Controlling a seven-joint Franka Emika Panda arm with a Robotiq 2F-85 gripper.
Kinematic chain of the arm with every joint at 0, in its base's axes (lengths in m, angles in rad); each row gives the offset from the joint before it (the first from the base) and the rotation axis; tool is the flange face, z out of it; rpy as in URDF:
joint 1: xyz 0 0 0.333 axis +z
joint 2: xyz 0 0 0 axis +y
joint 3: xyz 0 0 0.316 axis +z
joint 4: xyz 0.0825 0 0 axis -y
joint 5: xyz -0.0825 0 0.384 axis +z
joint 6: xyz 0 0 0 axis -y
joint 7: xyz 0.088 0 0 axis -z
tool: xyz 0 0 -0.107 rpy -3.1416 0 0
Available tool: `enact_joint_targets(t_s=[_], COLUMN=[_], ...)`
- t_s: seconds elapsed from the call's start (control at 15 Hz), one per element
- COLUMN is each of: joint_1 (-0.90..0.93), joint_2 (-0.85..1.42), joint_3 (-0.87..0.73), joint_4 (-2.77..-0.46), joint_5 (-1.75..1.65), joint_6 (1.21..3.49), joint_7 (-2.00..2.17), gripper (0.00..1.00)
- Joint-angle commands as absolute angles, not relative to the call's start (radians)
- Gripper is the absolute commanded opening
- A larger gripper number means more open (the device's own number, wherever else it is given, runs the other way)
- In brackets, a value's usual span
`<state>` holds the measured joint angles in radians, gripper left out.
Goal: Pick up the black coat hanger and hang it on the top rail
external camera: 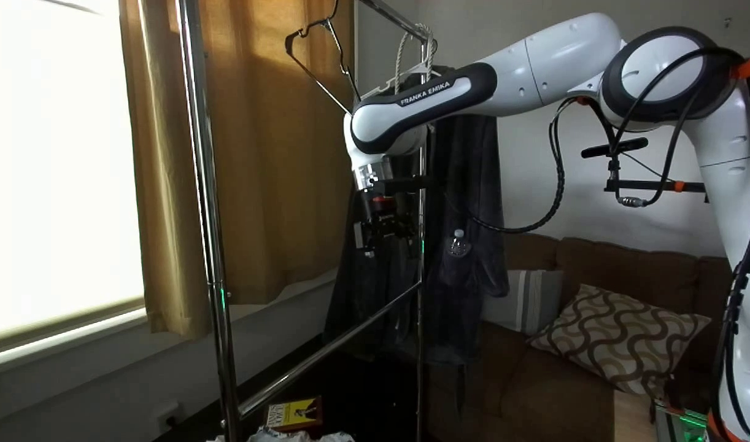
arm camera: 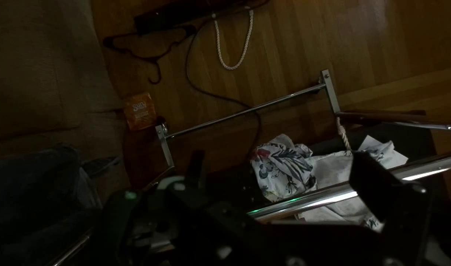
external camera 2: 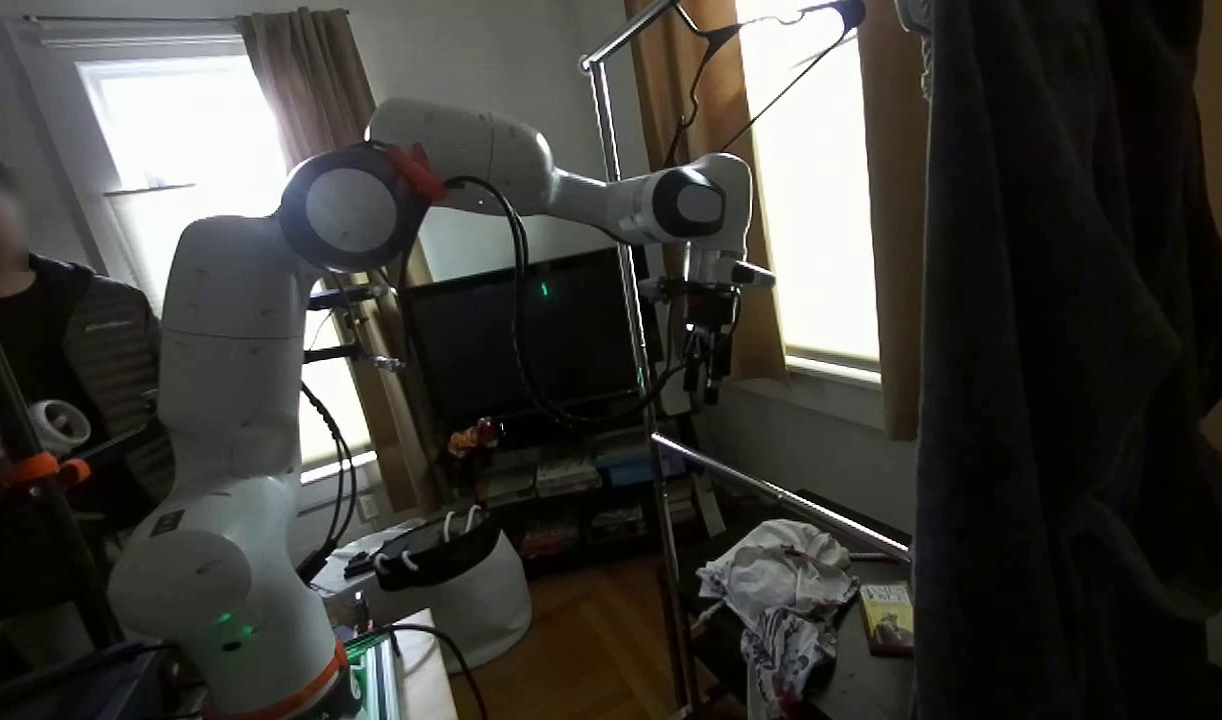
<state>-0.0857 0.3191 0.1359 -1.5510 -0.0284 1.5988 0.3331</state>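
My gripper (arm camera: 278, 156) is nearest on the wrist view, its fingers (arm camera: 373, 186) spread well apart, and a chrome lower rail (arm camera: 332, 195) of the clothes rack (external camera: 210, 233) runs past behind one of them. In both exterior views the arm (external camera: 534, 73) bends over so that the gripper points down. Just above the arm's wrist I have a black coat hanger (external camera 2: 716, 40), up by the top rail (external camera 2: 626, 35); its hook reaches the edge of the picture beside that rail, and I cannot tell whether it bears on it. A long dark garment (external camera: 473, 202) hangs at the end of the rack.

Lower down, crumpled cloth (arm camera: 284, 170) with a flower print lies on a dark surface (external camera 2: 871, 690), near a yellow book (external camera 2: 889, 618). Below that, on the wood floor (arm camera: 321, 44), the wrist view gives me a second dark hanger (arm camera: 151, 58), lying near an orange packet (arm camera: 140, 111) and the sofa (arm camera: 44, 66); which of the two hangers the task means, I cannot tell.

Farther back I see a patterned cushion (external camera: 620, 337) on that sofa, tan curtains (external camera: 270, 153) by a bright window (external camera: 50, 172), and a dark screen (external camera 2: 511, 340) beyond the rack. A person (external camera 2: 116, 340) in a dark padded jacket is at the edge of an exterior view, face blurred, a white ring-shaped thing (external camera 2: 41, 425) in front of them.
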Motion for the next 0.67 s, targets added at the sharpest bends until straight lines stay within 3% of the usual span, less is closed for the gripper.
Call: enact_joint_targets(t_s=[0.0, 0.6], joint_1=[-0.036, -0.029], joint_2=[0.318, 0.295], joint_3=[0.075, 0.06], joint_4=[-1.546, -1.882], joint_5=[-0.013, 0.286], joint_6=[1.594, 2.352], joint_7=[0.322, 0.309], gripper=[1.0, 1.0])
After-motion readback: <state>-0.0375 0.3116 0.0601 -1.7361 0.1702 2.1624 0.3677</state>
